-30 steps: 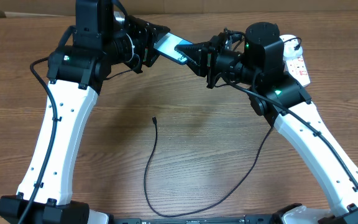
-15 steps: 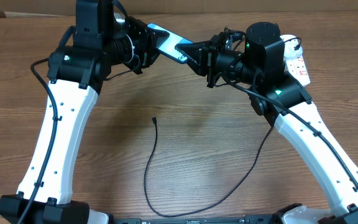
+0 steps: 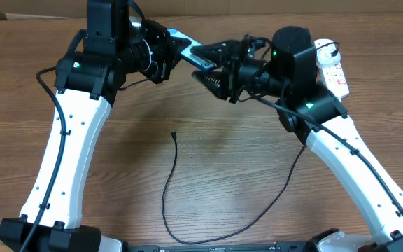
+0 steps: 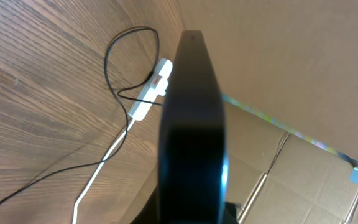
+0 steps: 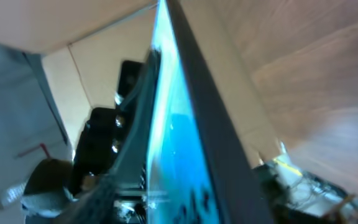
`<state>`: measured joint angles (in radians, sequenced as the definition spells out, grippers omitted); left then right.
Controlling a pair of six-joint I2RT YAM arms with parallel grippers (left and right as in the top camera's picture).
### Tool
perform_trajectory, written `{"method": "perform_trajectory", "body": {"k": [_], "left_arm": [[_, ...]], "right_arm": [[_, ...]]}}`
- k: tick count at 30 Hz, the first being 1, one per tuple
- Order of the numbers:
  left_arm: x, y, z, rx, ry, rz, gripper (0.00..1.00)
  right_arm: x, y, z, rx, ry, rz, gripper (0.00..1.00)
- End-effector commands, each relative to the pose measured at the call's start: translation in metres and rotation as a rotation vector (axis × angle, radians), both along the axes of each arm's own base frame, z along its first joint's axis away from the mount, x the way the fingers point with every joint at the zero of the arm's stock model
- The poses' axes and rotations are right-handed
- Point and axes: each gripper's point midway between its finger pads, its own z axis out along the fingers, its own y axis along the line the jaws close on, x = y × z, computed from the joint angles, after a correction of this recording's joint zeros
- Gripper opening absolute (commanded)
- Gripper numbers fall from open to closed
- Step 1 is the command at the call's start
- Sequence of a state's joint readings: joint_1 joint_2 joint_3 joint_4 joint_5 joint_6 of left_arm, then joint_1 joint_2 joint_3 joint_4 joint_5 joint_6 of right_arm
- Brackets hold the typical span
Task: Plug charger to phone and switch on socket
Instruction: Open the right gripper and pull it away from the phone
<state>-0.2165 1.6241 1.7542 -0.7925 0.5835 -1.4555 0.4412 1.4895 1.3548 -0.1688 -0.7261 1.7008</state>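
Note:
The phone [image 3: 189,50] hangs in the air over the back of the table, its light blue screen facing up and tilted. My left gripper [image 3: 174,47] is shut on its left end; in the left wrist view the phone's dark back [image 4: 191,124] fills the middle. My right gripper [image 3: 203,64] is open, one finger on each side of the phone's right end, and the blue screen [image 5: 179,149] runs close past that camera. The charger [image 3: 166,189] lies loose on the table, its connector tip [image 3: 174,134] at mid-table. The socket [image 3: 332,68] lies at the back right.
The socket's thick white cord [image 4: 104,162] trails across the wood in the left wrist view, beside a loop of thin black cable [image 4: 114,50]. Cardboard boxes [image 4: 291,174] stand along the table's back edge. Both white arms flank the charger's loop.
My left gripper has closed onto the phone's left end. My right gripper has spread its fingers and let go of the phone. The phone has barely moved.

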Motion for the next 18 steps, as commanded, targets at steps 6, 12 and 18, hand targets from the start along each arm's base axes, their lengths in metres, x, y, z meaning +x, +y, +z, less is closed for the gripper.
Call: {"method": "perform_trajectory", "body": {"k": [6,12,18], "left_arm": [[0.014,0.019,-0.013,0.162,-0.071,0.063,0.04],[0.019,0.068,-0.039,0.516,-0.117,0.132,0.04],[-0.012,0.135,-0.074,1.020,-0.022,0.035,0.04]], "right_arm": [[-0.008,0.000,0.015,-0.053,-0.196,0.052,0.91],[-0.013,-0.008,-0.024,-0.239,-0.266,0.092,0.96],[-0.009,-0.059,-0.117,-0.684,-0.119,-0.015,1.00]]}}
